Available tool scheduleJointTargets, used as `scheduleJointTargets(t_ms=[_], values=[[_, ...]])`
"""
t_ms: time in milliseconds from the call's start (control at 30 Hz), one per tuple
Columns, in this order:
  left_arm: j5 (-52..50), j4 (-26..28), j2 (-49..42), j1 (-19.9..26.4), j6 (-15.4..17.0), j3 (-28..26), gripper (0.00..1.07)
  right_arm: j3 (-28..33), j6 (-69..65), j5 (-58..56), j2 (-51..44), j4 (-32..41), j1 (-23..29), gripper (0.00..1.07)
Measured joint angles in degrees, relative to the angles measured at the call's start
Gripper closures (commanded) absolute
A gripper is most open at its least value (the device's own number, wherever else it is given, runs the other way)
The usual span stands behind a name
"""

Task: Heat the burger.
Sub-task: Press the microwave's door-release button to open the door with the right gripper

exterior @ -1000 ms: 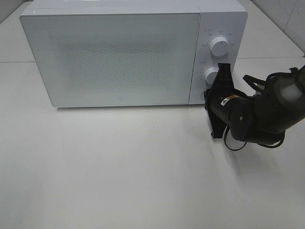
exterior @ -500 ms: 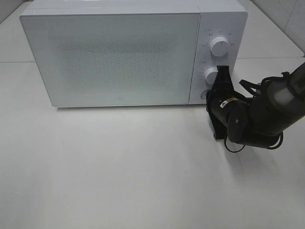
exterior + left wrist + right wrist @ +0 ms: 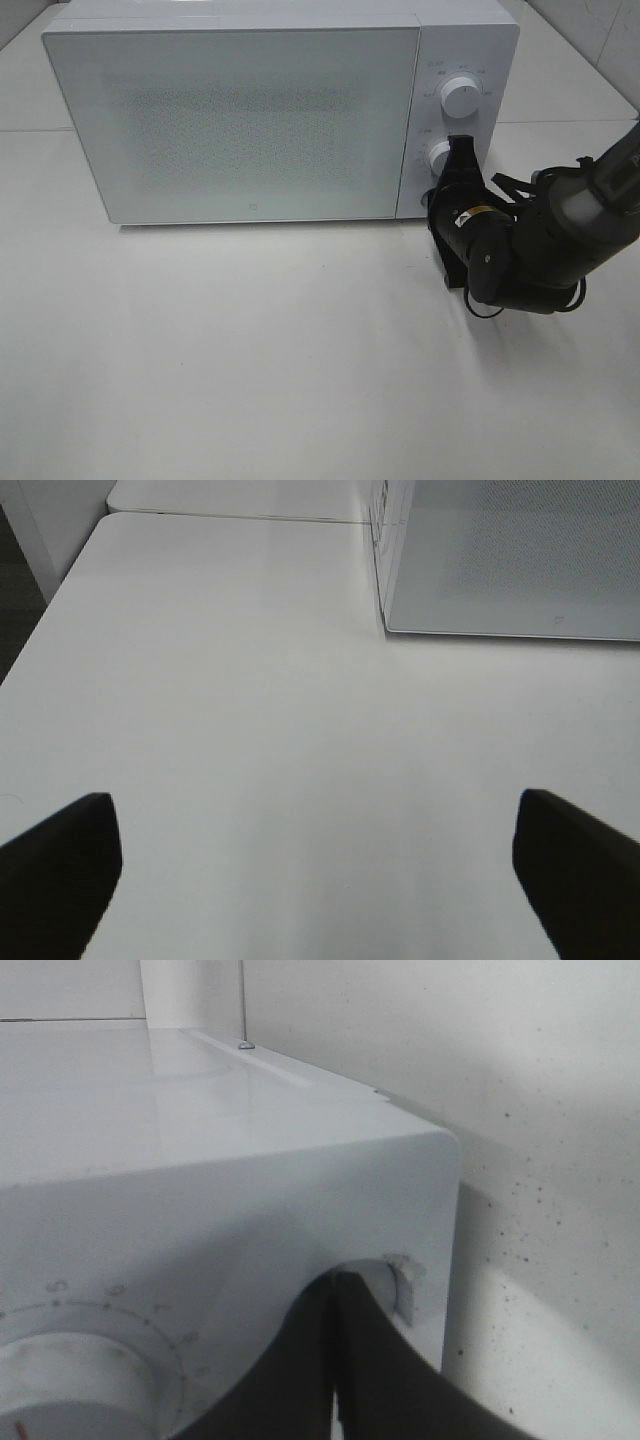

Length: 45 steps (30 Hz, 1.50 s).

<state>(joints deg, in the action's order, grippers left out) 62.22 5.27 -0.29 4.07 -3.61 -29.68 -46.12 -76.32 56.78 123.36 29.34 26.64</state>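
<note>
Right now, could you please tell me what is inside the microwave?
Nothing inside shows: the microwave door is shut, and its speckled white front hides the cavity. Whether the burger is in there cannot be told.

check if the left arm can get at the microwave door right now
Probably yes: the open left gripper faces the closed microwave door across the table, and nothing shows in between.

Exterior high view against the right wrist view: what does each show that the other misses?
Only exterior high: the white microwave whole, its closed frosted door, upper round dial and the black right arm. Only right wrist: shut black fingers with tips at a small round white button. Both: the right gripper and the lower white dial. Neither shows the burger.
</note>
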Motion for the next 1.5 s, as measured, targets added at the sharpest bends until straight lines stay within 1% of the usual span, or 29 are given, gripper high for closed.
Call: scheduleJointTargets(t_ms=[267, 833, 1000, 1133, 1300, 1367, 1467, 1500], values=[[0.0, 0.0, 0.0, 0.0, 0.0, 0.0, 0.04, -3.8, 4.5, -5.1, 1.1, 4.0, 0.4, 1.07], [0.0, 0.0, 0.0, 0.0, 0.0, 0.0, 0.04, -4.0, 4.6, -5.6, 1.0, 4.5, 0.8, 1.07], [0.0, 0.0, 0.0, 0.0, 0.0, 0.0, 0.04, -3.9, 4.5, -5.0, 0.9, 6.5, 1.8, 1.07], [0.0, 0.0, 0.0, 0.0, 0.0, 0.0, 0.04, -3.2, 4.5, -4.5, 0.1, 6.7, 1.9, 1.07], [0.0, 0.0, 0.0, 0.0, 0.0, 0.0, 0.04, -1.3, 3.8, -5.3, -1.9, 4.7, 1.8, 1.07], [0.0, 0.0, 0.0, 0.0, 0.0, 0.0, 0.04, 0.3, 2.5, -7.7, -3.8, 3.1, 1.7, 1.07], [0.0, 0.0, 0.0, 0.0, 0.0, 0.0, 0.04, 0.7, 2.3, -8.1, -4.4, 2.5, 1.7, 1.07], [0.0, 0.0, 0.0, 0.0, 0.0, 0.0, 0.04, 1.5, 1.9, -8.5, -6.2, -1.1, 1.9, 1.07]])
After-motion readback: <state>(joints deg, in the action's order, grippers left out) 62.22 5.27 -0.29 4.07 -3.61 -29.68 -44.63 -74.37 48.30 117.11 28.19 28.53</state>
